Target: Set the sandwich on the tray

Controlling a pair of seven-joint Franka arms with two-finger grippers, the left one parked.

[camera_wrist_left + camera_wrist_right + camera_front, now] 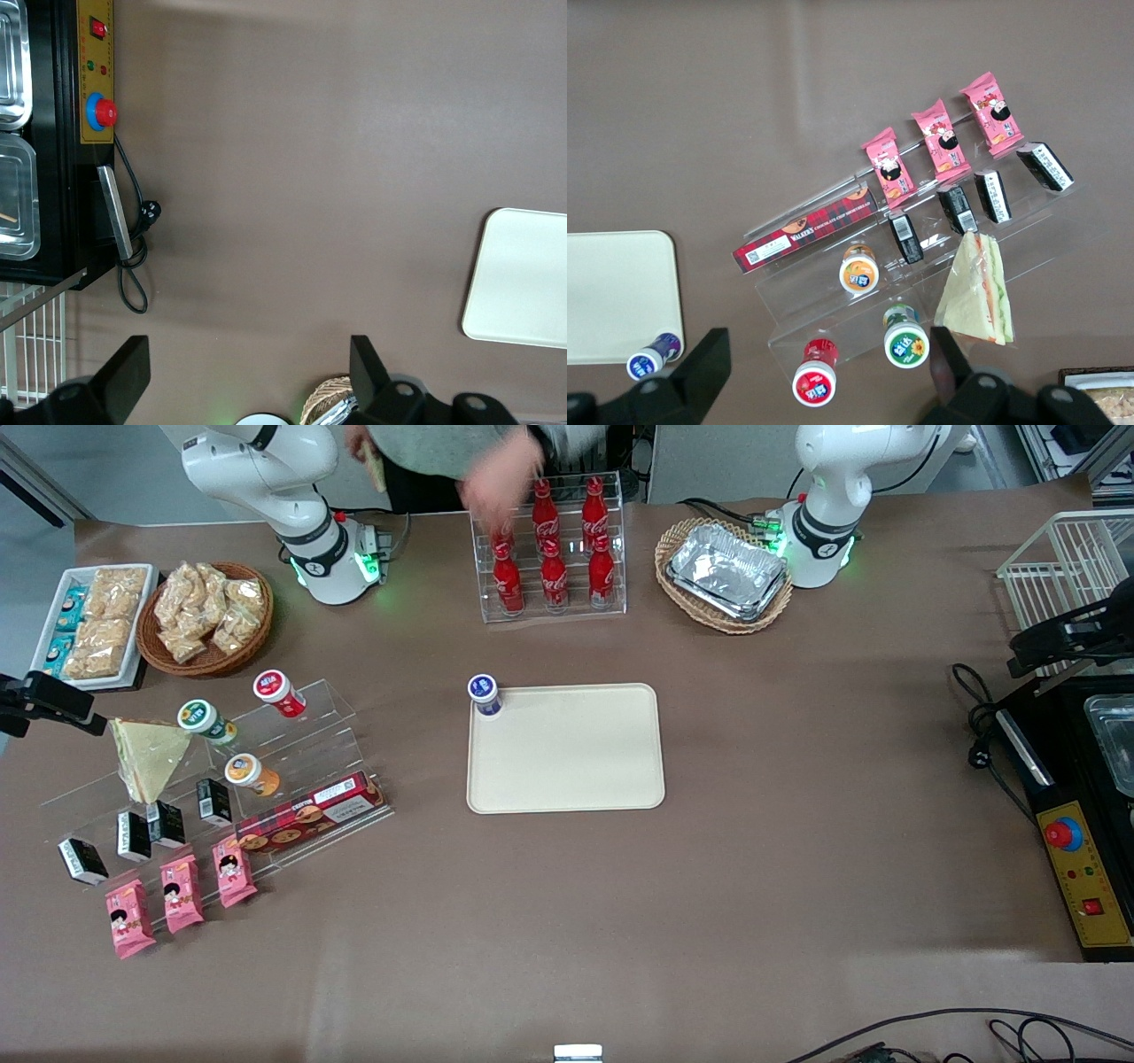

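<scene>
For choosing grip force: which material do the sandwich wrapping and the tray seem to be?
Sandwich: clear glossy film, probably thin plastic; the filling shows through. Tray: matte cream, likely rigid plastic, with rounded moulded corners. The gripper hangs open above the display stand.

The red tartan box (806,234) below the open gripper (824,372) reads "Walkers Chocolate Chip Shortbread". Red bottles (554,549) carry Coca-Cola script, well away.

table: brown cover (797,797) spreading across the whole scene, lying smooth | floor: grey strip (53,478) peeking past the table's edge | light: soft overhead glow washing everything evenly | cables (983,717) trailing toward the parked arm's end
</scene>
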